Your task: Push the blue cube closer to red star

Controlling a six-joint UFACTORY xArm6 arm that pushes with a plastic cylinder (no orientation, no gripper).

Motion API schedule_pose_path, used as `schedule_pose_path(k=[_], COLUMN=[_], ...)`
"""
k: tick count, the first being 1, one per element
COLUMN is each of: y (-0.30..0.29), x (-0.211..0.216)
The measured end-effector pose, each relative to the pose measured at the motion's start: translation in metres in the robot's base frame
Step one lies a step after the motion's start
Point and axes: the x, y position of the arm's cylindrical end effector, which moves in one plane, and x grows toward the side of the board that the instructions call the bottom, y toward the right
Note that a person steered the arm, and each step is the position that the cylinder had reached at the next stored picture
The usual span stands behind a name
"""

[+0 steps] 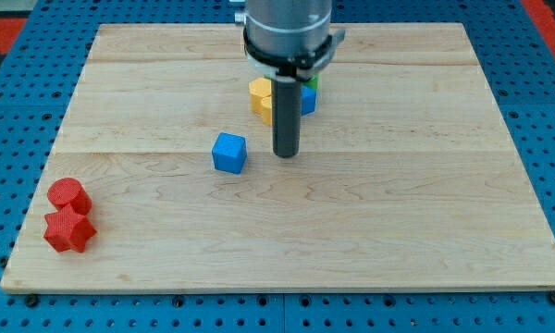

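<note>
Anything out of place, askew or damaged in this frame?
Nothing stands out. The blue cube sits flat just left of my tip; the red star lies intact at the board's lower left.

We see a pale wooden worktop (pixel 398 231), smooth with visible grain and plank seams. The blue cube (pixel 229 153) and red star (pixel 69 229) look like matt plastic. Our rod looks dark, slightly satin.

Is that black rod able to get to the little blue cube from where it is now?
Probably yes. My tip sits just to the view's right of the blue cube, with only bare wooden board between them; the yellow block lies behind the rod.
</note>
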Motion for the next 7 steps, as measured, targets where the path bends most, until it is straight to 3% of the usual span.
schedule_pose_path(k=[1,2,3,4,5,6,7], y=[-0.068,-0.121,-0.143,-0.101,-0.055,-0.065,-0.098], x=[-0.007,0.037,0.038,0.008,0.037,0.098,0.119])
